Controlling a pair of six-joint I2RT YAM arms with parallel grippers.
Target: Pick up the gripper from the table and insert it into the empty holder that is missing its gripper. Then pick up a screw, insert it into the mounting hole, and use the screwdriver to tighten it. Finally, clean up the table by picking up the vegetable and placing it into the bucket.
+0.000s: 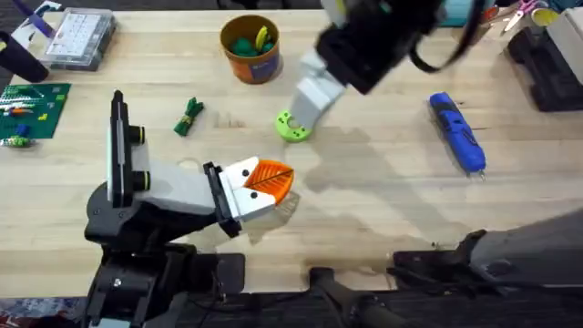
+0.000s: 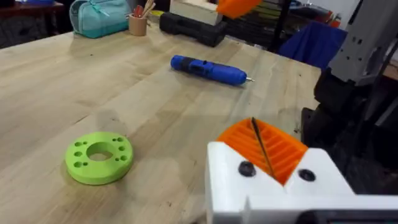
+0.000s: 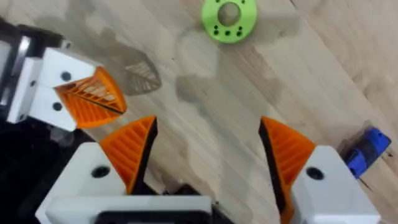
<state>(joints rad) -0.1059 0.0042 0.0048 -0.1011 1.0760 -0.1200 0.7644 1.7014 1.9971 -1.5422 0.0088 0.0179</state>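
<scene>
Overhead: bucket (image 1: 250,50), label unreadable.

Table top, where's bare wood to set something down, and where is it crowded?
Bare wood lies between the green ring disc and the screwdriver, and between the parts box and the bucket. It is crowded around the left gripper and the vegetable.

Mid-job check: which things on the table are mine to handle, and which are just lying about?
For the job:
- blue screwdriver
- green vegetable
- orange bucket

Lying about:
- green ring disc
- clear parts box
- green board
</scene>
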